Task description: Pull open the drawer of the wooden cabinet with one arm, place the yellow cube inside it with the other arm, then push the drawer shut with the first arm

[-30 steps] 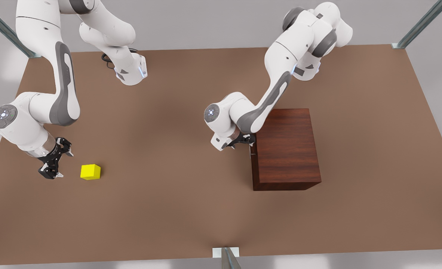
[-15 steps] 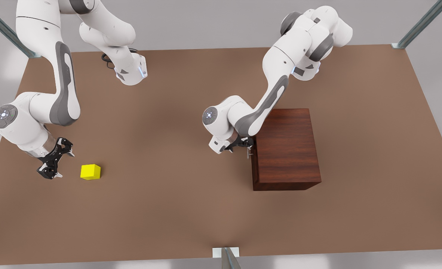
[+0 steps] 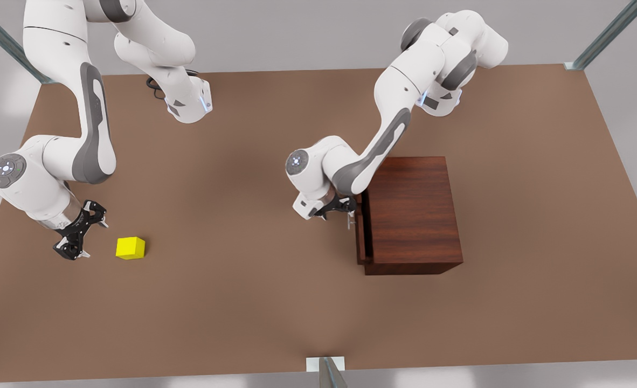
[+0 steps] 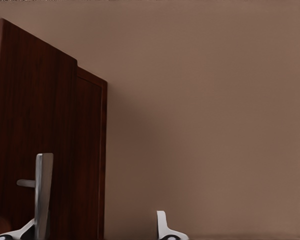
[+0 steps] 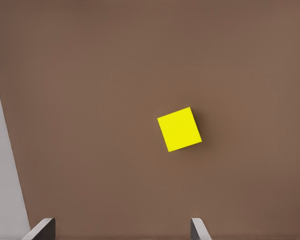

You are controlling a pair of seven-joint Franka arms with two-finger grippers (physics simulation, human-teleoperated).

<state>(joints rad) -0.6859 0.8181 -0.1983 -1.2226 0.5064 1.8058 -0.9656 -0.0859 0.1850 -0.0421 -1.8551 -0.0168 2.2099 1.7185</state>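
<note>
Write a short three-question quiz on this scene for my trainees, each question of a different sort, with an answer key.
1. True or false: the drawer stands slightly out of the wooden cabinet.
2. Where is the yellow cube? A) in the drawer B) on the table C) held by an arm
3. Fill in: the left gripper is at the drawer's silver ____.

Key
1. True.
2. B; it lies beside the right gripper, whose fingers are open and apart from it.
3. Handle.
</note>
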